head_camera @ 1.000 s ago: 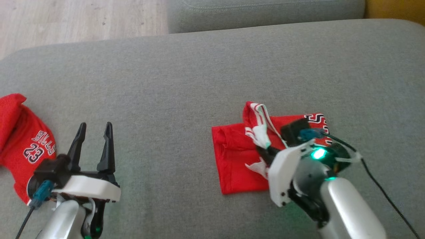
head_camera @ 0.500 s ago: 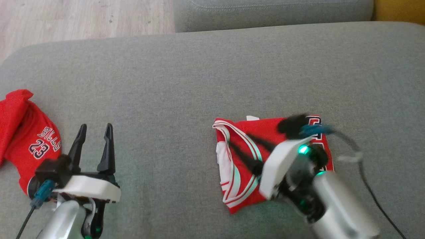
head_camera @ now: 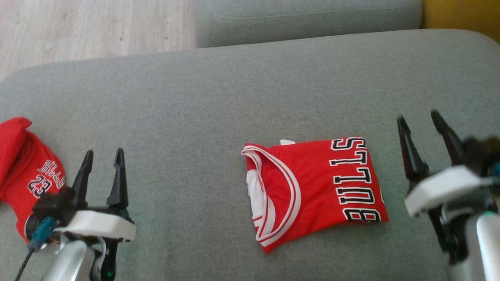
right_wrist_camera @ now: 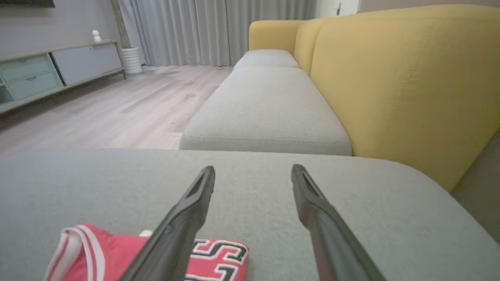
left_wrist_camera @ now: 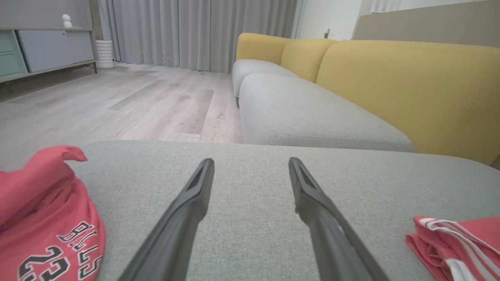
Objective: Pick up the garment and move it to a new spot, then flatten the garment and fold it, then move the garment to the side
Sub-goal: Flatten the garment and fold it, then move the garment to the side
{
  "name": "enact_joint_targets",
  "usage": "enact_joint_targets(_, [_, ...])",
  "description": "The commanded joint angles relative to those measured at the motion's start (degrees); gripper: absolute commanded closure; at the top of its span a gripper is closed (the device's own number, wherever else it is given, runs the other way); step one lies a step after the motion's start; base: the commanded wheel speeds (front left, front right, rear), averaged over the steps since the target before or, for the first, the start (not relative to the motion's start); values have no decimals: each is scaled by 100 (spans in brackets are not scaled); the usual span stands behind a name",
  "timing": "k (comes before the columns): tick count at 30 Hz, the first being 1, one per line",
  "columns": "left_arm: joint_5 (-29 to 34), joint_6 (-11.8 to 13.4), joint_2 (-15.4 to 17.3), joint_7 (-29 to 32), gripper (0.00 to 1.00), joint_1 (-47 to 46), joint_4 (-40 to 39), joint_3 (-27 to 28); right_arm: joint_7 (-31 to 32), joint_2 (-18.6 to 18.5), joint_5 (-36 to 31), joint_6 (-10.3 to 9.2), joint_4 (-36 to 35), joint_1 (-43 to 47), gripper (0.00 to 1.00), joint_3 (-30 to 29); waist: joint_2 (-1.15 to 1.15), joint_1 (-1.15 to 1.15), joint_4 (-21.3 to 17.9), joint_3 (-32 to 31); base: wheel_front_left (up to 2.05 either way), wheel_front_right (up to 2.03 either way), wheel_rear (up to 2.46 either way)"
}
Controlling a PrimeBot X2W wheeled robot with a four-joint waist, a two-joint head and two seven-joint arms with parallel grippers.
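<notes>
At far left a crumpled red jersey (head_camera: 23,171) lies beside our left hand (head_camera: 104,152), whose fingers stand apart and empty. On the grey cushion (head_camera: 195,117) rests the garment (head_camera: 312,187), a red BULLS jersey folded into a flat rectangle, its white-trimmed neckline leftward. Our right hand (head_camera: 418,117), pinching it a second ago, now stands clear beside it, fingers spread.

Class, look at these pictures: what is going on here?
A two-armed robot is folding clothes on a grey sofa cushion. A red Bulls jersey lies folded at the middle; the right gripper is open beside it, apart. The left gripper is open too, near a second, crumpled red jersey.
</notes>
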Motion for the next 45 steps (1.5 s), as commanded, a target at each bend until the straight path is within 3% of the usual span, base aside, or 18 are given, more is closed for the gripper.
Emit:
enact_joint_targets(1, [60, -2, 153, -66, 0, -101, -188, 297, -274, -131, -69, 42, -140, -26, 0, 127, 0, 0, -53, -57, 0, 0, 0])
enact_joint_targets(4, [192, 31, 122, -68, 0, 62, -309, 440, -845, -178, -156, 42, 128, 228, 0, 22, 0, 0, -134, -156, 0, 0, 0])
enact_joint_targets(9, [383, 93, -16, -70, 0, 416, -531, 724, -1234, -116, -108, 42, 652, 380, 0, 46, 0, 0, -262, -327, 0, 0, 0])
enact_joint_targets(29, [729, -46, -336, -71, 0, 807, -668, 1066, -1304, -138, 8, 42, 1133, 46, 0, 312, 0, 0, -311, -334, 0, 0, 0])
enact_joint_targets(33, [758, -47, -341, -71, 0, 731, -671, 1082, -862, -67, 337, 42, 1259, -154, 0, 577, 0, 0, -320, -256, 0, 0, 0])
enact_joint_targets(40, [788, -70, -356, -65, 0, 517, -645, 1014, 1125, 86, 728, 42, 2065, -748, 0, 858, 0, 0, -271, -78, 0, 0, 0])
enact_joint_targets(45, [805, -99, -377, -58, 0, 369, -619, 945, 1567, 194, 587, 42, 2565, -1047, 0, 816, 0, 0, -175, 37, 0, 0, 0])
